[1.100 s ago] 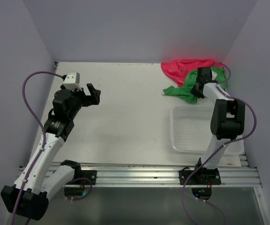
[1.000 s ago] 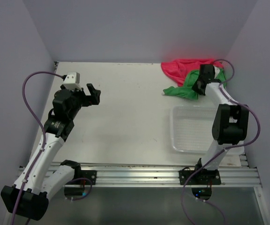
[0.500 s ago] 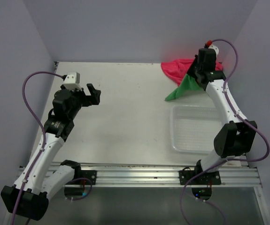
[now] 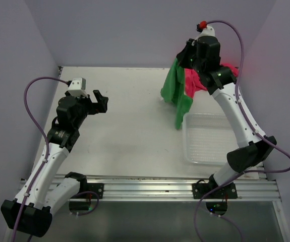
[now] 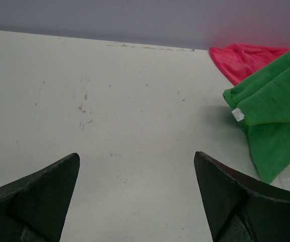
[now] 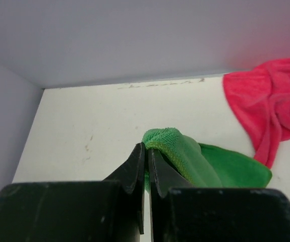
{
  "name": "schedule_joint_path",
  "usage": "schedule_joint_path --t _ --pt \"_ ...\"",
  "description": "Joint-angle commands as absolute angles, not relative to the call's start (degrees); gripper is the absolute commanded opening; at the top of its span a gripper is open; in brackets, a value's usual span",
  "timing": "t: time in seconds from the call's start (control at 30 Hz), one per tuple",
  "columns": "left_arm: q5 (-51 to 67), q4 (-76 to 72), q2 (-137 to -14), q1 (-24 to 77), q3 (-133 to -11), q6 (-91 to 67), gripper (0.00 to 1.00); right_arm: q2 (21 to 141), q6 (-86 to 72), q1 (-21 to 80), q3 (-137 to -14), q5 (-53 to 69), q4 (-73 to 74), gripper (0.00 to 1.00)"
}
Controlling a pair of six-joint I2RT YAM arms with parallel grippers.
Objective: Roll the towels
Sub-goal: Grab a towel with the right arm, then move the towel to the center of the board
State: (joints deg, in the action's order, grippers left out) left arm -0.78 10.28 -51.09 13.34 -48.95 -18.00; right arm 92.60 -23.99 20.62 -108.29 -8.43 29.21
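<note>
Top external view, right gripper (image 4: 183, 57) pinching green towel (image 4: 175, 89), hanging long axis vertical, left gripper (image 4: 101, 100) spread wide

We see a clear plastic basket (image 4: 203, 145) lying flat at about four o'clock on a pale table (image 4: 134, 126), a metal rail (image 4: 150, 187) running along its six o'clock edge, plain lilac walls (image 4: 134, 30) closing nine, twelve and three o'clock, and small brown marks (image 5: 82, 107) on the tabletop.
</note>
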Motion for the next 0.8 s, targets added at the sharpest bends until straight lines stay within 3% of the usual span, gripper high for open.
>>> schedule_joint_path --t 0.0,0.27,0.5,0.77 --pt "-1.1 8.1 -50.5 13.9 -49.1 -18.4 1.00 91.3 -25.0 25.5 -105.0 -4.0 27.6 0.00" --pt "-4.6 9.2 -50.0 13.9 -49.5 -18.5 1.00 94.9 -29.5 36.5 -92.4 -3.6 19.3 0.00" --pt "-15.6 11.2 -46.5 13.9 -49.7 -19.1 1.00 108.2 -31.2 47.9 -96.2 7.5 15.1 0.00" --pt "-22.1 11.3 -42.5 13.9 -49.0 -19.1 1.00 117.5 -33.7 49.7 -103.6 13.6 12.3 0.00"
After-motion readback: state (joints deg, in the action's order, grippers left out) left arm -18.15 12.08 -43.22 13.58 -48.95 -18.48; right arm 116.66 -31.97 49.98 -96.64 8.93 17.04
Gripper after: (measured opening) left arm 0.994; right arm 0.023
